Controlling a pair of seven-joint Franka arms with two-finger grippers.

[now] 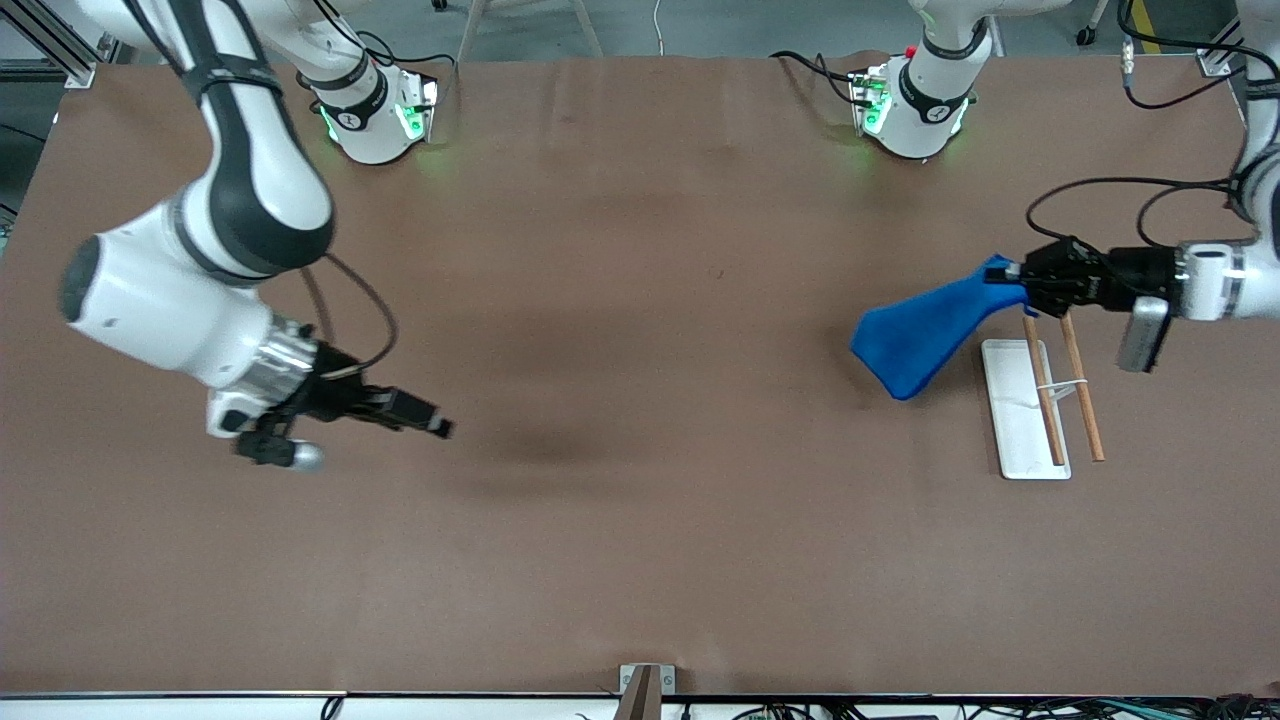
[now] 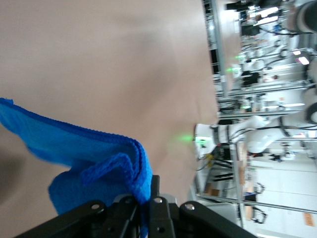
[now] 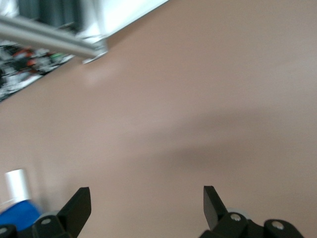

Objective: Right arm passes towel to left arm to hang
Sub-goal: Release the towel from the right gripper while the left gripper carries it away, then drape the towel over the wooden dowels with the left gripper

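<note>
Front view, towel: we see the blue towel (image 1: 925, 335) pinched at one corner by the left tool (image 1: 1012, 275), hanging over the desk (image 1: 640, 520) beside the rack (image 1: 1040, 400).
Hang: we should drape it across both wooden rails before letting go.
Right tool (image 1: 440, 428): spread, empty, waiting over its own end.

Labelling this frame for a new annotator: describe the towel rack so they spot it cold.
Go to the left arm's end of the brown table. Under the left gripper, which is shut on the blue towel, stands the towel rack: a flat white oblong base carrying two thin wooden rods. Nothing else on the table is white with wood.
</note>
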